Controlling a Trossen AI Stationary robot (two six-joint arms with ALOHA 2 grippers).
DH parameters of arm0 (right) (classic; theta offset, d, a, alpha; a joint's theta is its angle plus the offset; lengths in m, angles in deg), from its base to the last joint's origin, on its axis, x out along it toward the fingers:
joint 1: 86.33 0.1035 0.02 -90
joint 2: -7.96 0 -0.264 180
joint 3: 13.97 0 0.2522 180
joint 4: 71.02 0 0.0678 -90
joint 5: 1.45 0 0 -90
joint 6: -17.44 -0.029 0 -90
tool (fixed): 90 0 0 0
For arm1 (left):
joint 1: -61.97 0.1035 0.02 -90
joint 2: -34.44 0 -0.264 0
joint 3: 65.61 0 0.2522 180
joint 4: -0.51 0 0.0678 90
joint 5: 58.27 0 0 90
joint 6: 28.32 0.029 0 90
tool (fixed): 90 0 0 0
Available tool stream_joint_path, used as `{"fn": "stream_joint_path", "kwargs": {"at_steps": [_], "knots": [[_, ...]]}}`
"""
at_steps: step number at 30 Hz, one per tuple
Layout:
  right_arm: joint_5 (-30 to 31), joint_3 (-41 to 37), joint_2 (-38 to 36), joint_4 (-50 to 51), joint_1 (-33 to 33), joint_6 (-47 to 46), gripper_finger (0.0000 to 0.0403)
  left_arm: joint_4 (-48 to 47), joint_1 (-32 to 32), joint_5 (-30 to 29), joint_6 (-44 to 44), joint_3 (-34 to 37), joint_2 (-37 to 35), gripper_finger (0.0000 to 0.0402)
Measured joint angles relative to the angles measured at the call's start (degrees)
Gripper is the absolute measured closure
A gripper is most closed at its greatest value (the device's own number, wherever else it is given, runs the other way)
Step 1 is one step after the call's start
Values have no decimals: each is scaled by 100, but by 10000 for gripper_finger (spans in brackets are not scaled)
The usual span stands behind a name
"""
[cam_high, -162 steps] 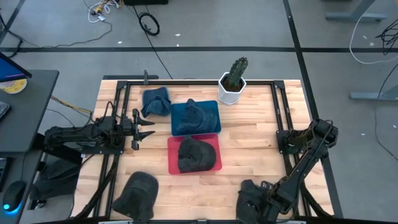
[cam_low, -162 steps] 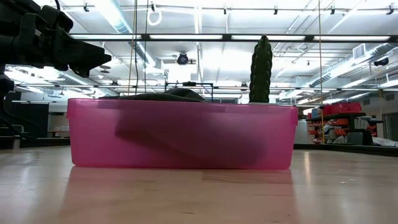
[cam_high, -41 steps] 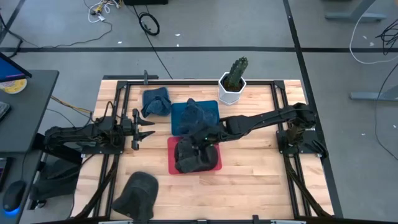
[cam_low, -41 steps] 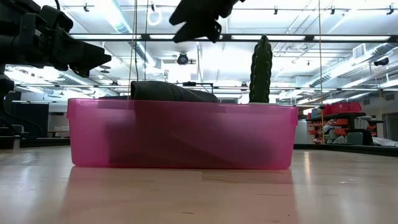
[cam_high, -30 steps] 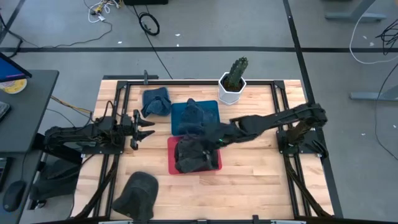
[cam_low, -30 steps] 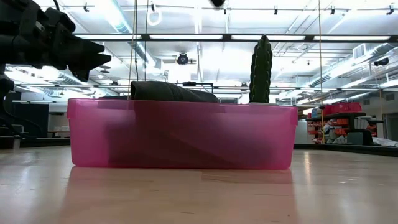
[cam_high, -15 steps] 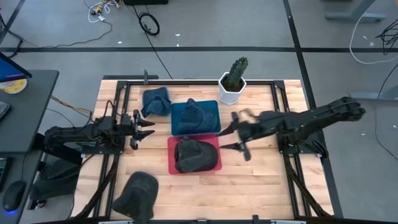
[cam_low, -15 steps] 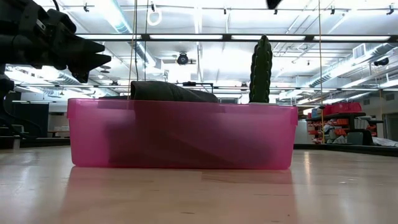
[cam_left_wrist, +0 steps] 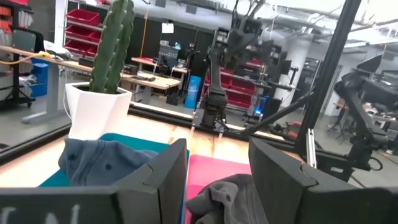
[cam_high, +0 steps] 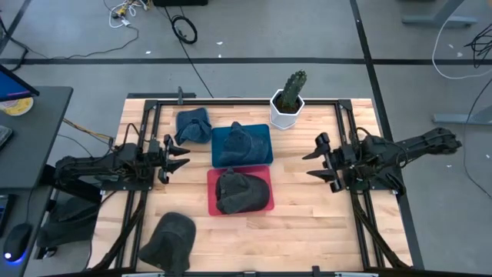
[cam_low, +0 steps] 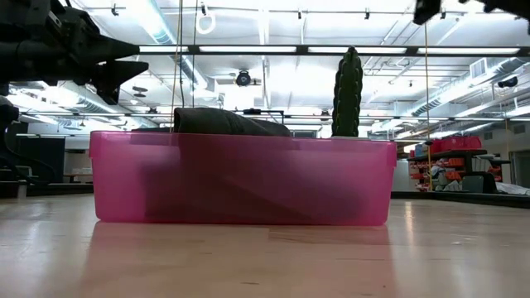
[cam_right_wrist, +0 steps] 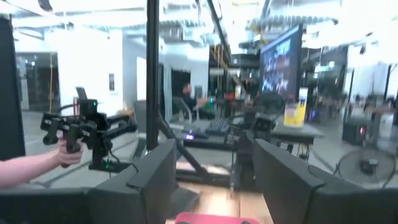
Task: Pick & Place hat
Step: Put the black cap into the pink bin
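Right jaws: my right gripper [cam_high: 321, 161] hangs above the desk [cam_high: 307, 219] at its right side, jaws spread wide, nothing between them.
Left jaws: my left gripper [cam_high: 178, 158] waits at the desk's left side, jaws parted and bare, pointing toward the bins.
Hat: a dark grey hat [cam_high: 234, 191] lies in the pink bin [cam_high: 265, 174], between my two grippers and apart from both; from table height its crown shows above the bin's rim.
Blue bin: a blue bin [cam_high: 262, 136] sits touching the pink one on its far side, a blue hat [cam_high: 237, 142] inside.
Other hats: a blue hat [cam_high: 192, 125] lies loose just ahead of my left jaws; a dark hat [cam_high: 171, 240] rests at the desk's near edge.
Cactus: a potted cactus [cam_high: 289, 99] stands beyond the blue bin.
Room: a person's hand [cam_right_wrist: 66, 154] grips a handle, seen past my right jaws.
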Motion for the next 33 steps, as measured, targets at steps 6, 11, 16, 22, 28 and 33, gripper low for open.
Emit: {"fn": "stream_joint_path", "kwargs": {"at_steps": [6, 11, 16, 22, 28, 33], "knots": [[2, -762, -752, -533, -39, 0, 185, 212, 0, -2, 4, 2, -2, 223], [2, -1156, -1477, -473, -148, -73, 185, 486, 0, -33, 121, 0, 0, 223], [3, -1282, -2313, 384, -261, -101, 185, 653, 0, -48, 185, 0, -2, 223], [2, -1282, -3314, 1186, -302, -132, 185, 661, 0, -48, 155, 2, -2, 223], [2, -1302, -3463, 1475, -302, -34, 185, 641, 0, -191, 80, 2, 0, 223], [-18, -1682, -3453, 584, -301, 137, 185, 623, 0, -822, -348, 2, 0, 223]]}}
